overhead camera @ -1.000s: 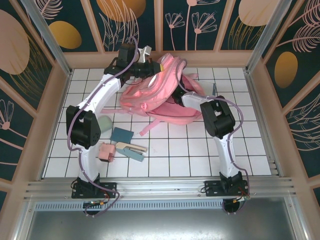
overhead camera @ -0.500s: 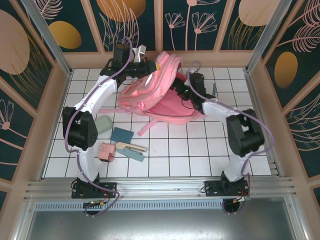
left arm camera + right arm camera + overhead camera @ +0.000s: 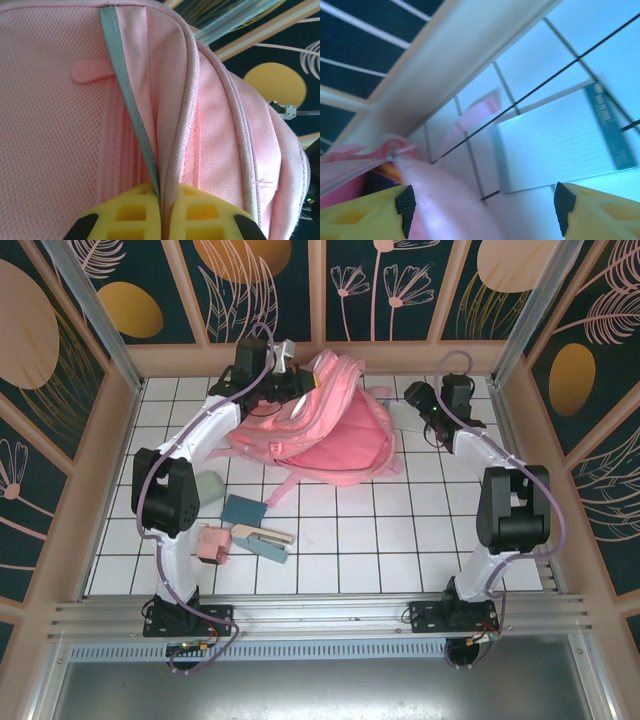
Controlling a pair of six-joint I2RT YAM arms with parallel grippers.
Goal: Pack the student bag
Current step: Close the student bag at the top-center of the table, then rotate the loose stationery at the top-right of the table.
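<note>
Since the earlier frame, the right gripper (image 3: 416,396) has been drawn away from the student bag (image 3: 335,435), which is slumped at the back middle of the tiled table (image 3: 400,540). A seam along the bag's upper edge is pinched tight between the fingers of the left gripper (image 3: 161,202). The right gripper's fingers are spread wide with nothing held, over a lined notepad (image 3: 560,135) lying by the back wall.
</note>
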